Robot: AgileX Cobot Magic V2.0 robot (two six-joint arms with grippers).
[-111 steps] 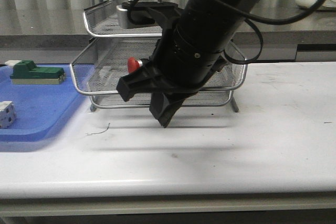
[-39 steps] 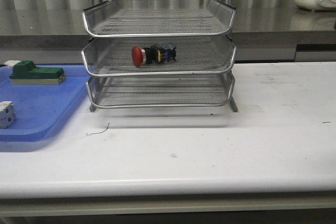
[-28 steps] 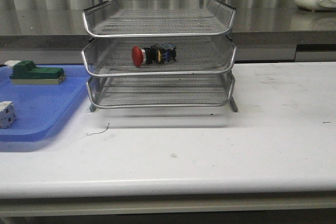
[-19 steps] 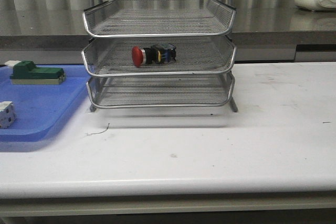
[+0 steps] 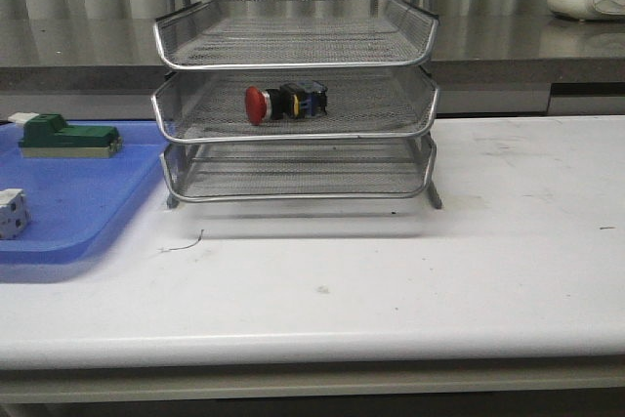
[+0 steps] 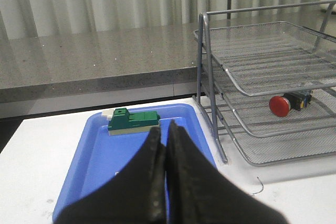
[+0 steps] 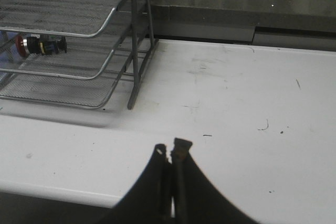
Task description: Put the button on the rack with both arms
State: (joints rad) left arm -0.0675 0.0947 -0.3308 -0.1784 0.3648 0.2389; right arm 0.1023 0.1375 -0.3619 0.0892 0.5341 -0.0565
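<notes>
In the front view the white table (image 5: 410, 271) is filling the lower half of the frame, with neither arm showing above it. At the left edge a blue tray (image 5: 68, 212) is lying on the table, carrying a white cube (image 5: 12, 213) at its near left and a green block (image 5: 66, 137) farther back.

In the middle of the frame the rack (image 5: 298, 95) is standing on the table just to the right of the tray, its three wire tiers stacked one above another. The button (image 5: 284, 103) is lying on its side in the middle tier, left of centre, its red head pointing toward the left of the frame; nothing is touching it. Behind the rack a grey ledge (image 5: 508, 46) is running across the upper part of the frame.

In the left wrist view the left hand (image 6: 163, 129) is sitting at the bottom centre, its two black fingers pressed together and grasping nothing, over the blue tray. In the right wrist view the right hand (image 7: 171, 150) is likewise clenched on nothing at the bottom centre, above bare table, well apart from the rack at the upper left.
</notes>
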